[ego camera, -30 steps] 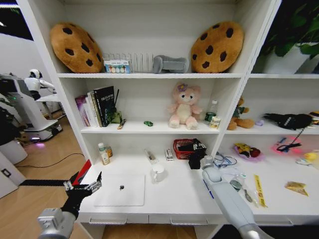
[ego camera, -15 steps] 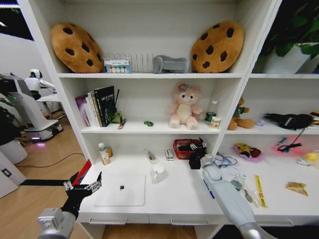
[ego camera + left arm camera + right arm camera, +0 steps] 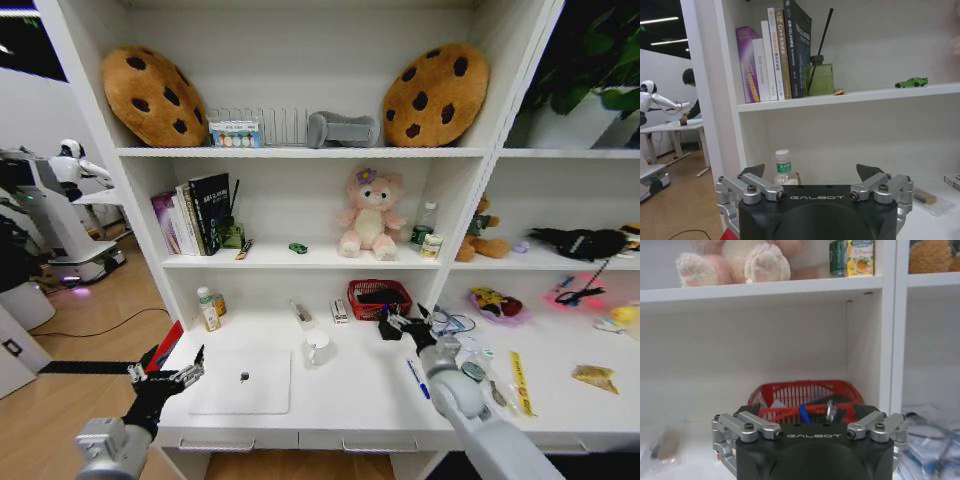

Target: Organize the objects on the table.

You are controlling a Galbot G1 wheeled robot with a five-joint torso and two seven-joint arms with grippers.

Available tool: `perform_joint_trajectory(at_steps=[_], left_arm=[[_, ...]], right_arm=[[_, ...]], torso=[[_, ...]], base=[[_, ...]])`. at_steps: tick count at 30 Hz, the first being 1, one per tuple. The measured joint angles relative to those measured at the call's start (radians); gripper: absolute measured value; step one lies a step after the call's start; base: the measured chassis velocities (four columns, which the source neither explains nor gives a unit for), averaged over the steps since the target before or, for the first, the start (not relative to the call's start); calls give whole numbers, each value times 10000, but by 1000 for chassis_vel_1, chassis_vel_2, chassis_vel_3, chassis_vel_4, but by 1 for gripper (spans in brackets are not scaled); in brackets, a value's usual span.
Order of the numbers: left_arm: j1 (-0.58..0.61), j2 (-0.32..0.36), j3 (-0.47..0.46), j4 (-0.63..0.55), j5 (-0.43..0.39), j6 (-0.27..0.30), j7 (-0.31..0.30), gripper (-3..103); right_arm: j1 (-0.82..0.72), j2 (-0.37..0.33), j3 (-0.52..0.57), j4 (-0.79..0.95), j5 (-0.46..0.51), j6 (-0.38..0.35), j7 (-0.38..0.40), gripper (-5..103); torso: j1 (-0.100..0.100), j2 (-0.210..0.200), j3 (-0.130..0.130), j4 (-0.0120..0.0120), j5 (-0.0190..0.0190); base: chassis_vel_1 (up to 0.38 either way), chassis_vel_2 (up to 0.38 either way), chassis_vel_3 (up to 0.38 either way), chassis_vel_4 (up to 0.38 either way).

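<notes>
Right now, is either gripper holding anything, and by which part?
Nothing is held. The left gripper hangs open left of the laptop; the right gripper is open and empty before the red basket.

You can't make out the small dark item on the laptop [image 3: 242,381] lid; the black marker [image 3: 243,249] at its shelf's front edge is too small to confirm.
</notes>
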Motion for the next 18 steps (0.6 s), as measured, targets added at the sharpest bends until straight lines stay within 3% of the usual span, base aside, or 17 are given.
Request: perform_joint_trajectory(at_steps=[7,10,14,18], left_arm=[[0,0,0,0,0,0,1,100],[0,0,0,0,0,0,1,100],[1,0,0,0,0,0,1,100],[0,0,0,0,0,0,1,100]], right_arm=[[-2269,231,1441,766,-181,151,-718,100],[-3397,426,2095,625,-43,461,-1505,100],[-3187,218,2187,267,394,224,-2110,100],[-2456,-18,1918,-207,685,-272,-2210,100]], torso=[[0,0,0,1,0],[-1,0,0,-3,0],[-1,0,1,-1,0],[0,-2,2,2,2]], base=[[0,0,0,0],[0,0,0,0],[0,0,0,0],[0,0,0,0]])
